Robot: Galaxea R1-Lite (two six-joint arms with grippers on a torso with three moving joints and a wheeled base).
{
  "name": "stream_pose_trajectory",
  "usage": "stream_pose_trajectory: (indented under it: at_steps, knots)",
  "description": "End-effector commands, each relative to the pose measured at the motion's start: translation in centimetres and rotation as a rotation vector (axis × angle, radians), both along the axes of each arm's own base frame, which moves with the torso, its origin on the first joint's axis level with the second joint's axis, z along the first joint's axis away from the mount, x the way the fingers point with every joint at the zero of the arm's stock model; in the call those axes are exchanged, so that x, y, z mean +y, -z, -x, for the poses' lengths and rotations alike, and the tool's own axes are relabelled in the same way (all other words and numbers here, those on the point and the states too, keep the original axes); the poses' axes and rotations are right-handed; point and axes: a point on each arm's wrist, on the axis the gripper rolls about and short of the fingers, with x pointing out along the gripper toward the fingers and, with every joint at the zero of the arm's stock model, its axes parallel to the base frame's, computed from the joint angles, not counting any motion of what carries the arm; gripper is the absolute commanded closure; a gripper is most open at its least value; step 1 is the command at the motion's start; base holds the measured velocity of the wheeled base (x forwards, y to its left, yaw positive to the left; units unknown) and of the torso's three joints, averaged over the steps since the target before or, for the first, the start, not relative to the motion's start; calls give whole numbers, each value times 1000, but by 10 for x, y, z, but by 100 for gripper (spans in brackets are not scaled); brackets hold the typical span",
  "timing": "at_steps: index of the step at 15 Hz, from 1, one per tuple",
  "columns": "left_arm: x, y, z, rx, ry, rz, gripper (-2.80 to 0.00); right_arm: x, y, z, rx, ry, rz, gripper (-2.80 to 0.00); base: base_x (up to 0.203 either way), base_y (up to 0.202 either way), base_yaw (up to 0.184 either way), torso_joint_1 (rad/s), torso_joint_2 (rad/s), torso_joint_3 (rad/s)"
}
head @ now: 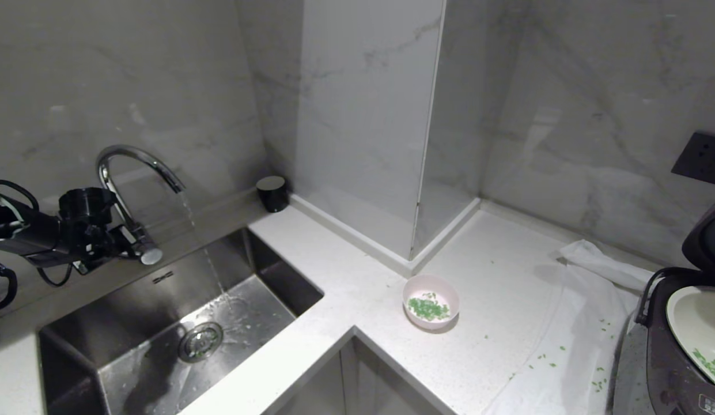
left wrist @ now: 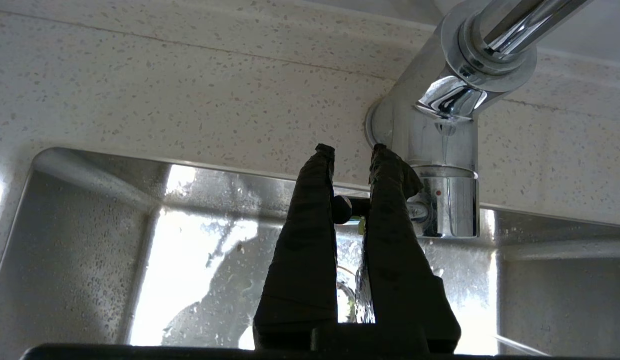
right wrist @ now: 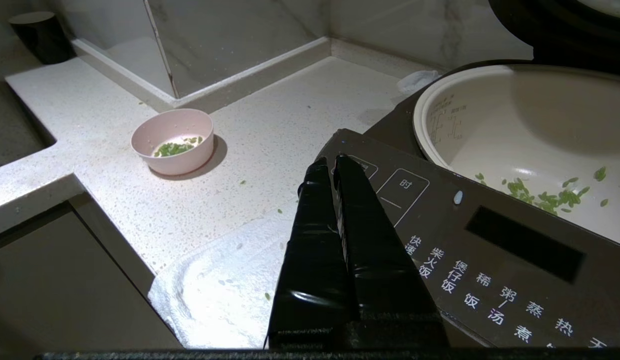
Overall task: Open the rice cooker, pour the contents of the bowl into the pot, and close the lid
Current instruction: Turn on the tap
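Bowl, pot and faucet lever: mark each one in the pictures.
bowl (head: 431, 286): head view, on the pink far rim.
pot (right wrist: 509, 120): right wrist view, on the bare cream inner wall.
faucet lever (left wrist: 342, 209): left wrist view, on its dark knob between the left gripper (left wrist: 352, 148) fingers.

We see a dim, cool-toned head view; the bench (head: 345, 276) catches soft light from above, and the bowl (head: 431, 301) throws a small shadow toward five o'clock. In the left wrist view, strong glare burns out the wet sink (left wrist: 190, 270) floor at seven o'clock, leaving the left tool (left wrist: 352, 150) a dark silhouette. In the right wrist view a white cloth (right wrist: 225, 290) glares at six o'clock.
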Motion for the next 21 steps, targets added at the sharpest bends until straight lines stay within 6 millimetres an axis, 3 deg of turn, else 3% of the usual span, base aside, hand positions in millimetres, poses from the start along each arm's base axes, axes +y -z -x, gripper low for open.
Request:
stream_pose_trajectory:
  at_steps: [1,15,16,21]
  knots:
    - [-1,-3,0,-9,-1,-2,0,0,0,0,1,-1,0,0,0,0,0,0,0,0]
    - [-1,-2,-2,-10,-1,-2,0,0,0,0,0,1,0,0,0,0,0,0,0,0]
    - [-2,-1,-2,-8,1,-1,-280,0,0,0,1,1,0,0,0,0,0,0,0,0]
    - [-2,-4,-2,-16,2,-3,-280,0,0,0,0,-1,0,0,0,0,0,0,0,0]
